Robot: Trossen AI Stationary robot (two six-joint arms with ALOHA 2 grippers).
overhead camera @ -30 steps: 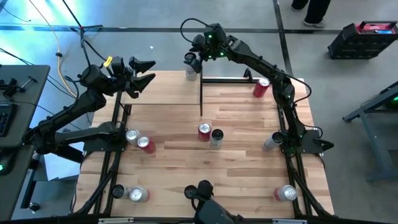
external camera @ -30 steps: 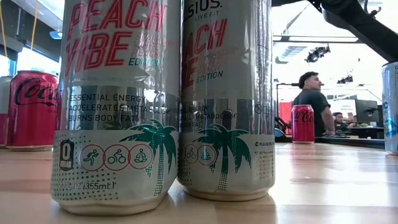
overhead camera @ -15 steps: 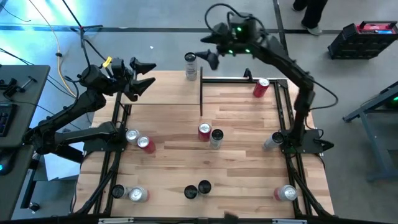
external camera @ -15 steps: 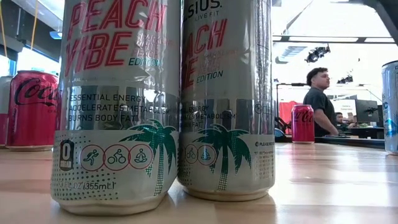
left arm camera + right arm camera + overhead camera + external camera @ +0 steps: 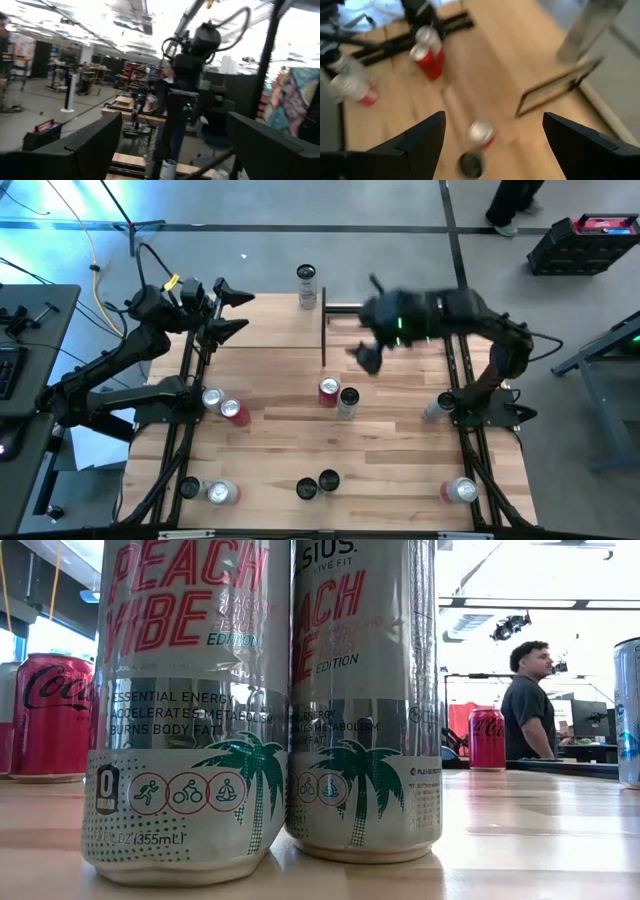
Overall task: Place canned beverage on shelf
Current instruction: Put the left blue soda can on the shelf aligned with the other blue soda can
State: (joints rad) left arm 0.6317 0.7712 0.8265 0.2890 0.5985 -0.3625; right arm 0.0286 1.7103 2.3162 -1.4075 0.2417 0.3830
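Right claw [image 5: 362, 348]: I see it spread wide and carrying nothing, blurred, hanging over the table to the right of the shelf [image 5: 385, 330].
Left claw [image 5: 232, 312]: released too, empty, waiting over the table's far left corner, well apart from the right claw.
Cans under the right claw: a red can [image 5: 328, 391] and a dark-topped can [image 5: 348, 401] touch each other just nearer the front edge; the right wrist view shows them [image 5: 480, 133] between its fingers.
Silver can [image 5: 307, 286]: upright at the back edge, beyond the right claw, just inside the shelf's dark post [image 5: 323, 335].
In the way: I note that post standing just beside the right claw, on the left arm's side.
Other cans: a pair [image 5: 222, 405] by the left arm's base, more along the front edge [image 5: 219, 492] and one at front right [image 5: 460, 491].
Surface: wooden table [image 5: 270, 450], bare between the can groups.
Room: one person [image 5: 530, 712] stands beyond the table in the low view; grey floor around.
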